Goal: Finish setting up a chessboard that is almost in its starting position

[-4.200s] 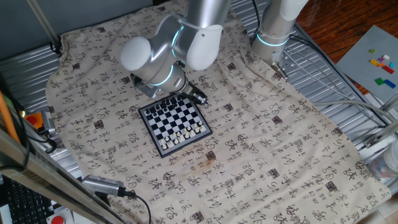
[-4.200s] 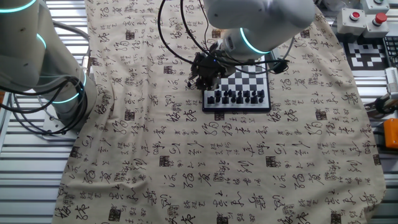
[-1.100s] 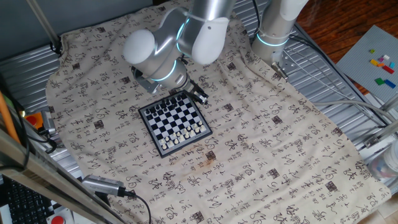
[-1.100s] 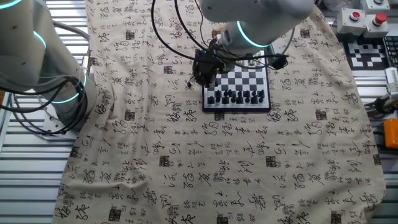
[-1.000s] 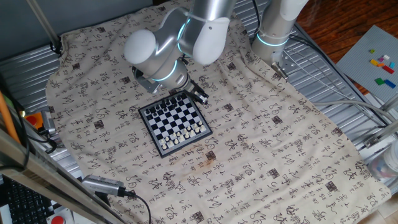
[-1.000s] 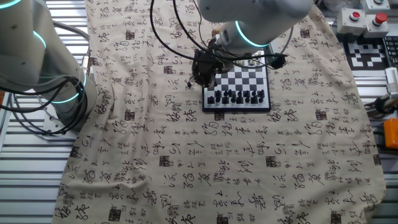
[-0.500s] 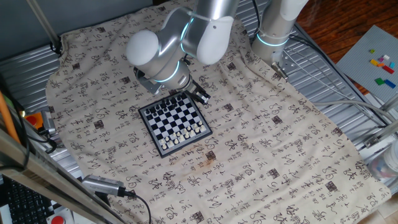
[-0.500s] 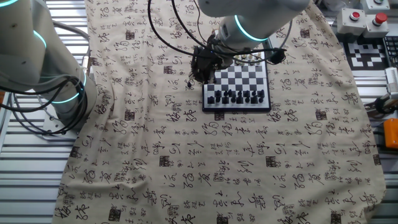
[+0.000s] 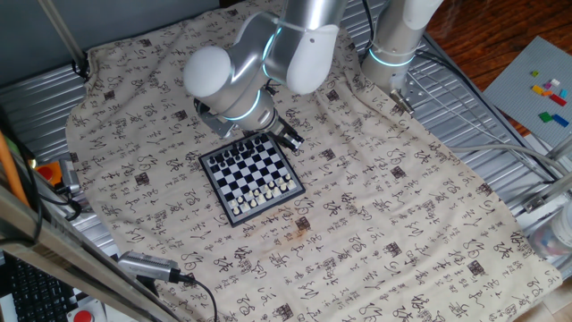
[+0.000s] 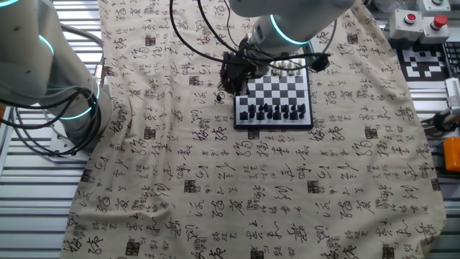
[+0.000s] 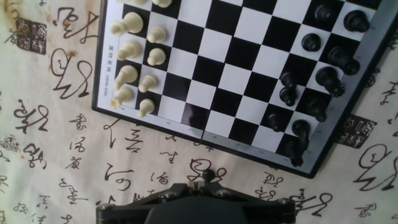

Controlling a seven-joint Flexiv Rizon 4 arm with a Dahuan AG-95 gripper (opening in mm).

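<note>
Gripper (image 10: 230, 78) hovering beside chessboard (image 11: 224, 68) edge, opening impossible to tell. Glossy checkered board sitting on beige cloth (image 11: 56, 162) bearing black calligraphy characters; tiny border print staying unreadable.

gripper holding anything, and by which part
Cannot tell. A small black piece sits right at the tip of the gripper in the hand view, but the jaws are hidden.

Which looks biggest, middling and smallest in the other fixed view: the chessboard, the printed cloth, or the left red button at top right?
1. printed cloth, by far the largest
2. chessboard
3. red button, clearly the smallest, even allowing for its place near the far edge
</note>
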